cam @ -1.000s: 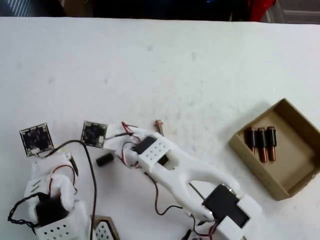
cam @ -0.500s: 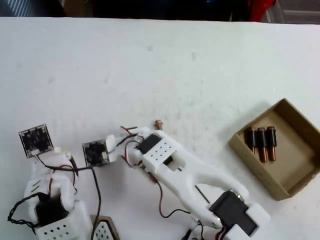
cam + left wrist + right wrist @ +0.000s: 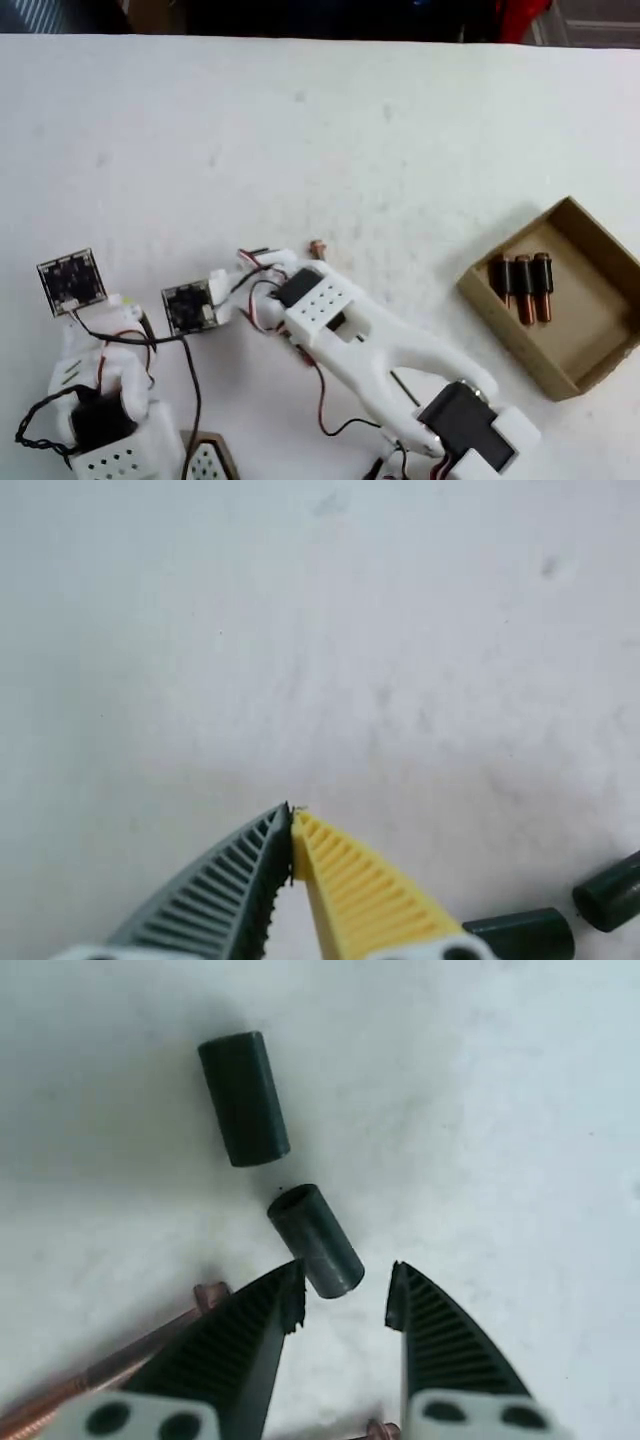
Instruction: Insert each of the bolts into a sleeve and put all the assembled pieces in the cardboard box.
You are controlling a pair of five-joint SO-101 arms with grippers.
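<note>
My right gripper (image 3: 345,1295) is open just above the table. The near end of a black sleeve (image 3: 314,1239) lies at the mouth of its jaws. A second black sleeve (image 3: 243,1098) lies a little farther out. Copper bolts (image 3: 105,1368) lie on the table beside and under the fingers. My left gripper (image 3: 291,825) is shut with nothing in it, and two black sleeves (image 3: 520,930) lie off to its side. In the high view the right arm (image 3: 330,310) stretches to the front-left of the table. One loose bolt (image 3: 317,247) lies just beyond it. The cardboard box (image 3: 600,345) holds three assembled pieces (image 3: 522,283).
The left arm (image 3: 100,410) sits at the front left corner, its camera board (image 3: 70,278) above it. The right arm's camera board (image 3: 188,305) and loose wires hang over the sleeves. White table stretches toward the back and between the arms and the box.
The right arm swung toward the front; its camera board now covers the black sleeve that showed a second ago. The left arm and the box contents stayed put.
</note>
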